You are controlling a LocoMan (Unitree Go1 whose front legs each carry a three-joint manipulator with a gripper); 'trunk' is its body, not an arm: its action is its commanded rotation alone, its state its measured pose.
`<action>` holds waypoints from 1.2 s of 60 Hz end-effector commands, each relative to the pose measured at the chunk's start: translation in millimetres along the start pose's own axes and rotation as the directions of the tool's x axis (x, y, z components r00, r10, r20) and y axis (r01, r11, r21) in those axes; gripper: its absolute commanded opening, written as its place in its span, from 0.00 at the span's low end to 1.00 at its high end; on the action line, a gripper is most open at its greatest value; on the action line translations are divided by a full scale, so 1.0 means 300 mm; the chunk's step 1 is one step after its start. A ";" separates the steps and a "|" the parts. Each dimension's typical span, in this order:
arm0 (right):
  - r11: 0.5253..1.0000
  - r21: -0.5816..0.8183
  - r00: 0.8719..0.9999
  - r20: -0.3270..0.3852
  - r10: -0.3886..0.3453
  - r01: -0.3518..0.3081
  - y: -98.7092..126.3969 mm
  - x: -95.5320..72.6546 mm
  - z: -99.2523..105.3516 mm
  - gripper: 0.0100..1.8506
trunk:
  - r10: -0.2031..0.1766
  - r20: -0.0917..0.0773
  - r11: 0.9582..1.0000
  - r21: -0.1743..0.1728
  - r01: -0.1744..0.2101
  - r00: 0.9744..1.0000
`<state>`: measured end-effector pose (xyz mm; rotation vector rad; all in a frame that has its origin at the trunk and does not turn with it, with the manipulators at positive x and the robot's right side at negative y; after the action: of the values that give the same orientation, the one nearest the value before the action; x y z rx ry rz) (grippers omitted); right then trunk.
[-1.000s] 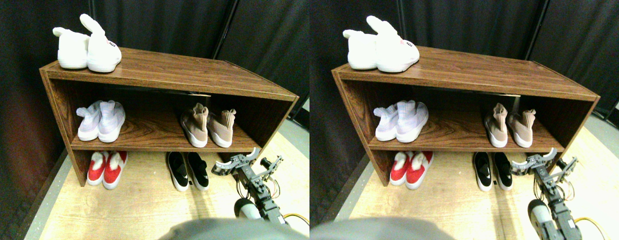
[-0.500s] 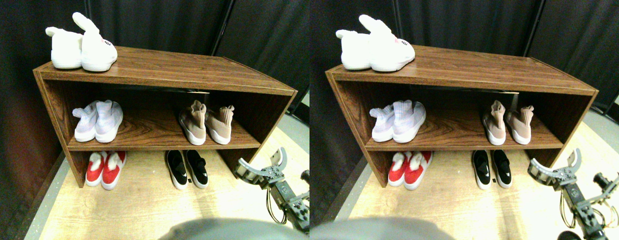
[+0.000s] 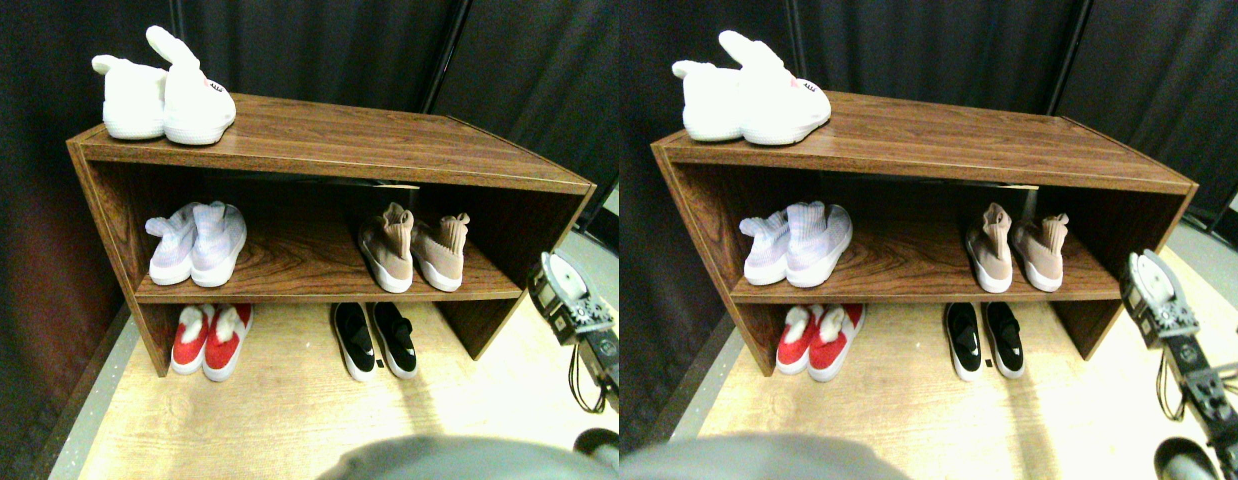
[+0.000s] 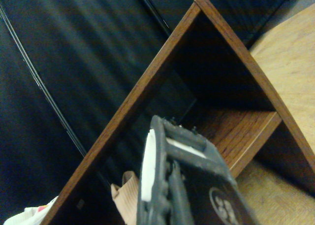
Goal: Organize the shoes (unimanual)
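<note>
A tan knit pair of shoes (image 3: pixel 411 250) stands on the middle board of the wooden shoe rack (image 3: pixel 329 140), right of centre, toes outward. A black slip-on pair (image 3: pixel 376 340) stands side by side on the floor under that board. My right gripper (image 3: pixel 559 290) hangs off the rack's right end, raised to about the height of the middle board and seen edge-on, touching no shoe. In the wrist view the dark jaw frame (image 4: pixel 172 156) stands before the rack's right corner (image 4: pixel 206 8), with a tan knit collar (image 4: pixel 125 198) showing beside it.
A pale lilac pair (image 3: pixel 197 240) sits at the left on the middle board, a red pair (image 3: pixel 211 338) on the floor below it, and white bunny slippers (image 3: pixel 164 95) on the top board's left end. Dark curtains hang behind. Light wooden floor (image 3: pixel 279 420) spreads in front.
My gripper has drawn back from beside the black slip-ons, moving right and upward to the rack's right end and turning edge-on. The shoes have stayed put.
</note>
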<state>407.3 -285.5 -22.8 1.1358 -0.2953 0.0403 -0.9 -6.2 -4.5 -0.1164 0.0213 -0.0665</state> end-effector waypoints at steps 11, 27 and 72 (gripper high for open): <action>0.995 0.083 0.999 -0.011 -0.050 0.050 -0.063 0.148 0.013 0.03 | 0.007 0.006 0.999 -0.034 -0.007 1.000; 0.985 0.069 0.987 -0.056 -0.154 0.157 -0.137 0.255 -0.019 0.03 | 0.020 0.007 0.999 -0.039 -0.020 1.000; 0.950 0.126 0.957 -0.087 -0.275 0.285 -0.277 0.311 -0.142 0.03 | 0.065 0.004 0.996 -0.061 -0.065 0.998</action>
<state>519.8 -296.3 -90.2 1.3112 -0.0742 -0.1753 -1.7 -2.8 -1.8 -0.1644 0.0061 -0.0176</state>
